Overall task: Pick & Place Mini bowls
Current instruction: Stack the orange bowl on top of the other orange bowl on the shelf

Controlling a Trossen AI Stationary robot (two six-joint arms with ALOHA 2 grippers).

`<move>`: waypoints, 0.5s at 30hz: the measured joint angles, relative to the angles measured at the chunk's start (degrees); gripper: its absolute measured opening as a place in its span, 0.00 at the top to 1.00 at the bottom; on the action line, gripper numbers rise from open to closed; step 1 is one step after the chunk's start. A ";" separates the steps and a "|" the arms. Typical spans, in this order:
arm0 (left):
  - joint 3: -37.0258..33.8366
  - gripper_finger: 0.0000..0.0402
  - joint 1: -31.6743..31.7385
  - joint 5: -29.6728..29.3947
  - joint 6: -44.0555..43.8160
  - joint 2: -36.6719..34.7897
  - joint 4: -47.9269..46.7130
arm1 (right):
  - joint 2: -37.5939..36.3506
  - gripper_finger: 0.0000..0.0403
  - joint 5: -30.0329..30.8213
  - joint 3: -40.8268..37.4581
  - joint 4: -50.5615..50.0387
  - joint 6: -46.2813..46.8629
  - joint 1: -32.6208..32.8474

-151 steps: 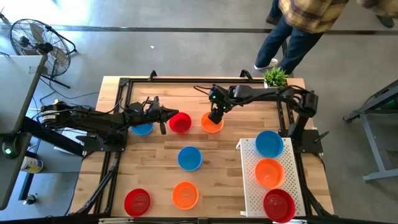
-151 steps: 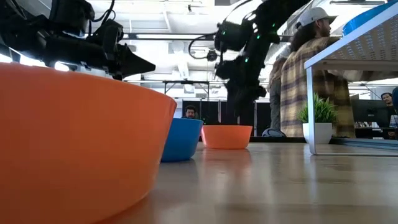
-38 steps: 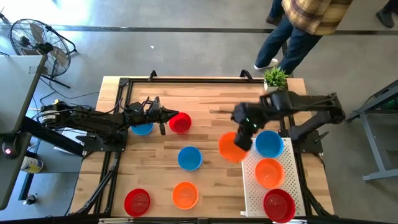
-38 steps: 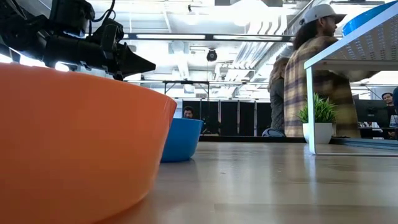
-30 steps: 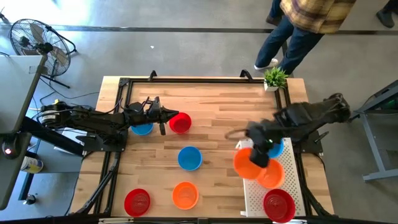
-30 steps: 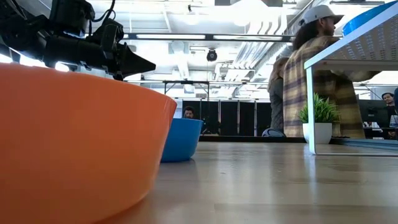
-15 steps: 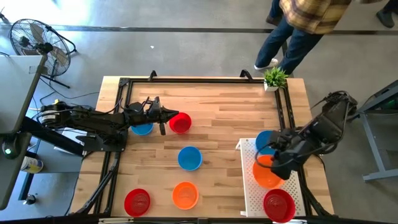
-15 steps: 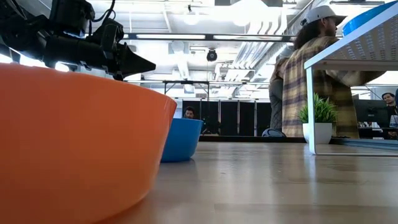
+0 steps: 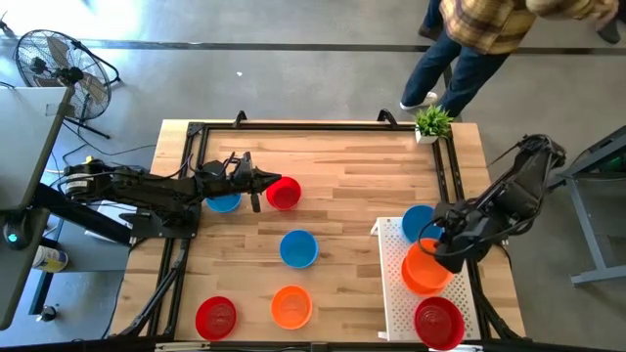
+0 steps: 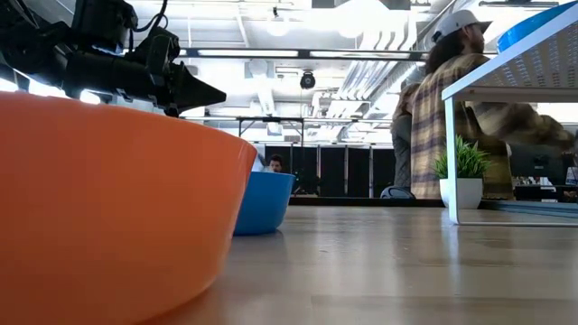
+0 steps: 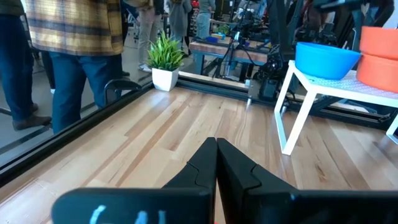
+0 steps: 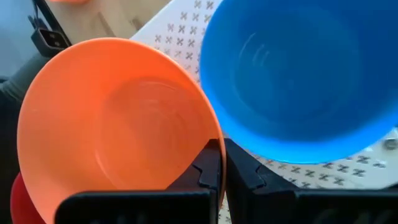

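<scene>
My right gripper (image 9: 437, 256) is over the white perforated tray (image 9: 396, 303) at the table's right, shut on an orange mini bowl (image 12: 118, 130). That bowl hangs over another orange bowl (image 11: 379, 68), which sits between a blue bowl (image 9: 418, 222) and a red bowl (image 9: 439, 323) on the tray. My left gripper (image 9: 264, 186) is shut and level, its tips at the left rim of a red bowl (image 9: 285, 193). Under that arm sits a blue bowl (image 9: 223, 202). Blue (image 9: 298, 248), orange (image 9: 290, 306) and red (image 9: 216, 317) bowls stand on the wood. My right gripper pinches the orange bowl's rim (image 12: 211, 134), one finger inside the bowl and one outside. The fingers come steeply from above. The bowl hangs open side up just over the tray's orange bowl; whether the two bowls touch, I cannot tell. My left gripper: I cannot tell whether its tips touch the red bowl.
A potted plant (image 9: 431, 122) stands at the table's far right corner. A person in a plaid shirt (image 9: 469, 39) stands beyond the far edge. Black frame rails (image 9: 196, 166) run along the table's sides. Bare wood (image 9: 362, 176) lies between the loose bowls and the tray.
My right gripper has carried the orange bowl up from the wood near the table's far side to over the orange bowl on the tray. It has closed on the rim and has rolled somewhat.
</scene>
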 joint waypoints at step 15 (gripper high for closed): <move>0.00 1.00 0.01 -0.01 0.02 0.00 -0.02 | -0.03 0.92 -1.30 -4.01 3.96 -0.03 -0.02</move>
